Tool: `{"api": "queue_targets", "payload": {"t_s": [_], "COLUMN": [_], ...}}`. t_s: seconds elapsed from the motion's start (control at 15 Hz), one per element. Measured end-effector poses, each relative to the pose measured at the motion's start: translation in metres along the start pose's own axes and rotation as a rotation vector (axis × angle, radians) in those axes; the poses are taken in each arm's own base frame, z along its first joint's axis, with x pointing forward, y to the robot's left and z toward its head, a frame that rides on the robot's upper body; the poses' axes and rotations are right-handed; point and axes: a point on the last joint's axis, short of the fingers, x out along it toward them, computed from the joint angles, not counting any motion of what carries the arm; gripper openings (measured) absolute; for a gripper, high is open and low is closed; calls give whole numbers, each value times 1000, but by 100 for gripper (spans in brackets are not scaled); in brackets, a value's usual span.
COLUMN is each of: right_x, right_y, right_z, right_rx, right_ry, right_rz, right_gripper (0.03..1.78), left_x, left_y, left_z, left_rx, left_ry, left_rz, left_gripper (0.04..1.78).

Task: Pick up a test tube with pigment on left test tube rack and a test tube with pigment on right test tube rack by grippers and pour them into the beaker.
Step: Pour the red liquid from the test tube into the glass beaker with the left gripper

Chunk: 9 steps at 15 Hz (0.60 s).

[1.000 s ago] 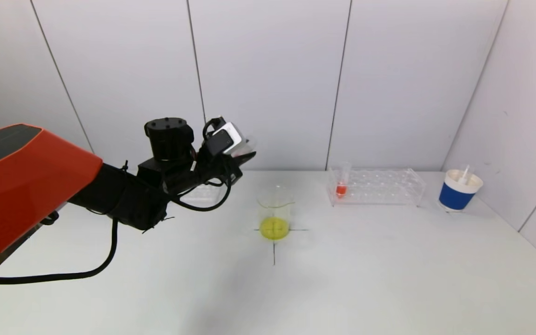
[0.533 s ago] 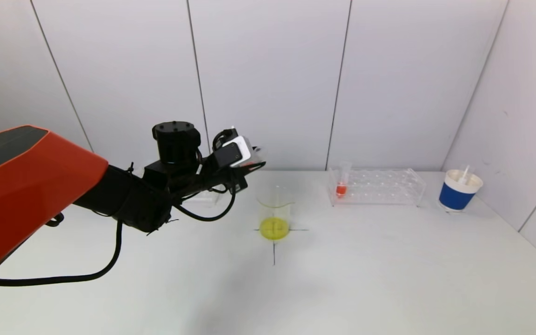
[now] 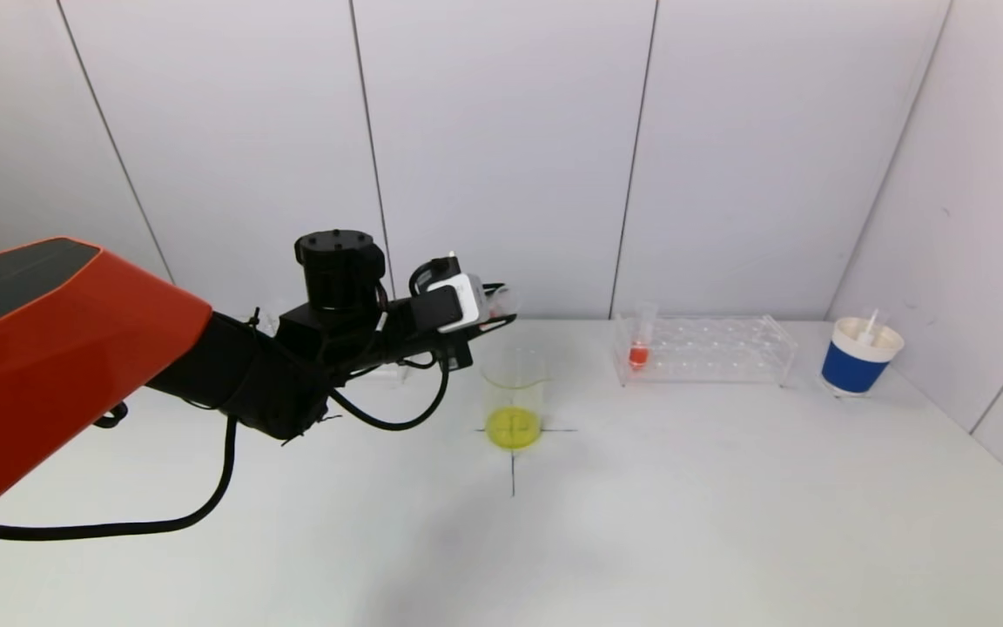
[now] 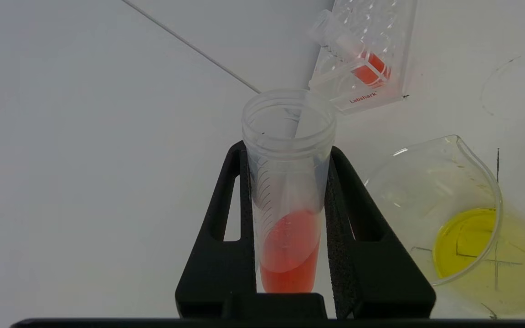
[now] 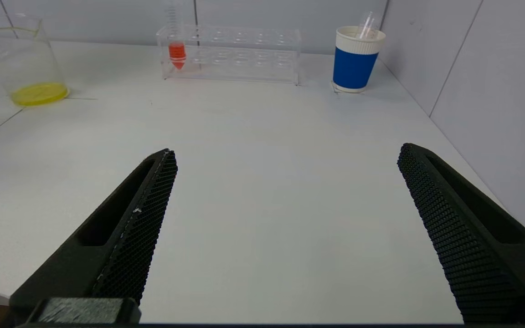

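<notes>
My left gripper [image 3: 491, 315] is shut on a clear test tube [image 4: 287, 191] holding orange-red pigment. It holds the tube tilted, above and just left of the beaker [image 3: 514, 396], which has yellow liquid in its bottom; the beaker also shows in the left wrist view [image 4: 449, 214]. The right test tube rack [image 3: 702, 350] holds one tube with orange-red pigment [image 3: 639, 348] at its left end. The left rack is mostly hidden behind my left arm. My right gripper [image 5: 285, 196] is open and empty, well above the table, out of the head view.
A blue and white paper cup [image 3: 858, 355] with a clear tube in it stands right of the right rack, near the side wall. A black cross is marked on the table under the beaker. A cable hangs from my left arm.
My left gripper has moved right toward the beaker with the tube in it, and has tilted further over. The right rack, beaker and cup have not moved.
</notes>
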Motion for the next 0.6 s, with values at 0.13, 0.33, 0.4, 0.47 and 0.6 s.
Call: {"api": "queue_targets", "payload": {"t_s": [0.13,0.33,0.4,0.47,0.6], "right_x": [0,0,0,0,0], "right_y": [0,0,0,0,0], "right_z": [0,0,0,0,0], "right_rx": [0,0,0,0,0], "right_ry": [0,0,0,0,0], "right_rz": [-1,0,0,0,0], "right_gripper": [176,176,176,176,176], "left_x": [1,1,1,1,2], "left_y": [-1,-1,-1,-1,0], "left_z": [1,2,3,3,5], "left_rx": [17,68,80,86,101], "left_ry": [-5,-8,-11,-14,-48], "left_rz": [-3,-3,-2,0,-3], "left_gripper": [45,45,45,45,45]}}
